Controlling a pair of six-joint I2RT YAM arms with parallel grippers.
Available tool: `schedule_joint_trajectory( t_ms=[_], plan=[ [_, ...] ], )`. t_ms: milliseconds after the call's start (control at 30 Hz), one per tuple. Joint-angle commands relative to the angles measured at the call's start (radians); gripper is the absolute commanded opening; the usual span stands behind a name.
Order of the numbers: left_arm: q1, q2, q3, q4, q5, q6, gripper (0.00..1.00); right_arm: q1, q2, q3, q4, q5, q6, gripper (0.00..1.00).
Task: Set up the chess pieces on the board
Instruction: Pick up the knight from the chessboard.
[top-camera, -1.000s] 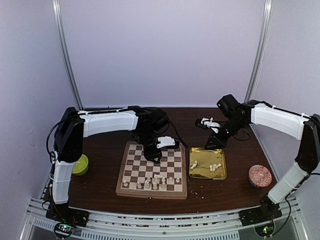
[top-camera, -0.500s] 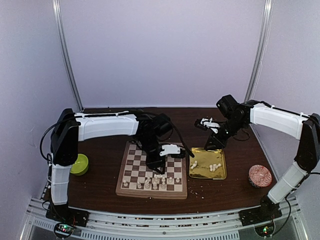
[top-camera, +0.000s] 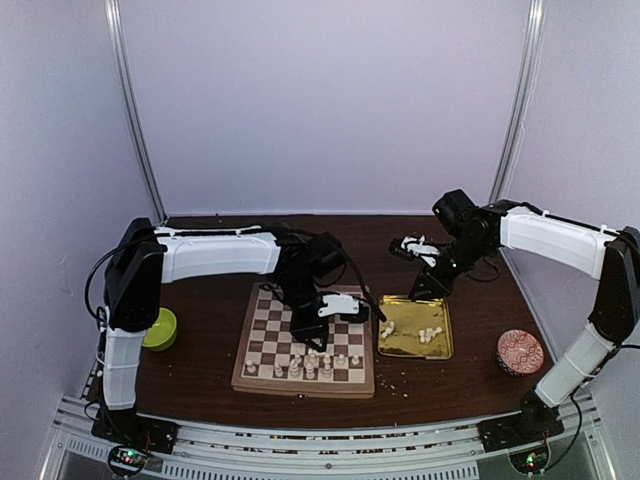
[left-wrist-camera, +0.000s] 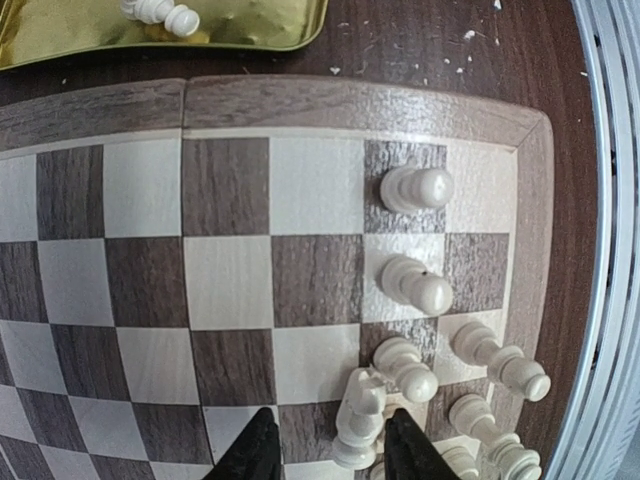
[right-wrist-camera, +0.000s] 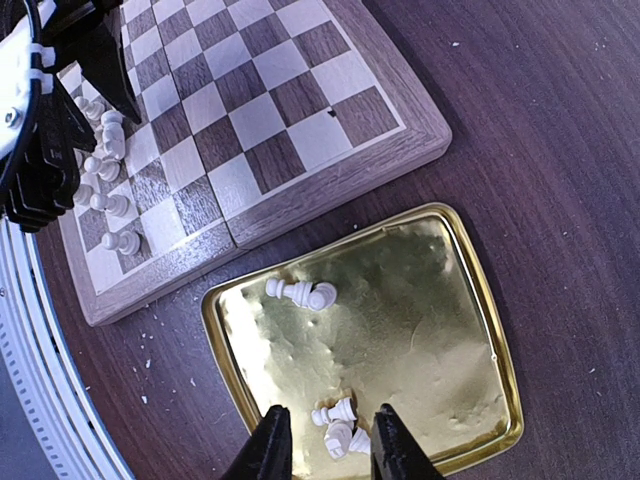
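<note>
The board (top-camera: 262, 322) lies at centre. Several chess pieces (top-camera: 312, 364) stand along its near rows. My left gripper (top-camera: 314, 332) hangs over them. In the left wrist view the gripper (left-wrist-camera: 330, 455) is open around a cream knight (left-wrist-camera: 361, 412). The knight leans by the right finger and stands clear of the left one. Pawns (left-wrist-camera: 415, 188) stand beside it. My right gripper (top-camera: 427, 287) hovers open over the gold tray (top-camera: 446, 340). In the right wrist view the gripper (right-wrist-camera: 330, 450) is above three loose pieces (right-wrist-camera: 336, 413). Another piece (right-wrist-camera: 300, 293) lies further in.
A green round object (top-camera: 160, 328) sits left of the board. A round patterned disc (top-camera: 520, 352) sits at the right. Pale crumbs (left-wrist-camera: 468, 35) lie on the dark table between the board and the tray. The left arm's gripper shows in the right wrist view (right-wrist-camera: 60, 110).
My left gripper has moved from the board's far middle toward its near rows and slightly right. The right arm has not moved.
</note>
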Motion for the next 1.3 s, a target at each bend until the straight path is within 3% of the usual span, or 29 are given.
schedule_joint_trajectory(
  t_ms=[0, 433, 967, 1267],
  plan=[
    [-0.009, 0.022, -0.006, -0.011, -0.017, 0.022, 0.37, -0.004, 0.005, 0.024, -0.015, -0.007, -0.006, 0.27],
    [-0.014, 0.044, 0.002, -0.014, -0.058, 0.033, 0.36, -0.004, 0.007, 0.025, -0.018, -0.006, -0.007, 0.27],
    [0.0, 0.046, 0.01, 0.01, -0.223, 0.017, 0.28, -0.004, 0.008, 0.024, -0.02, -0.005, -0.009, 0.27],
    [0.01, 0.016, -0.027, 0.011, -0.203, 0.025, 0.33, -0.005, 0.005, 0.026, -0.021, -0.006, -0.01, 0.27]
  ],
)
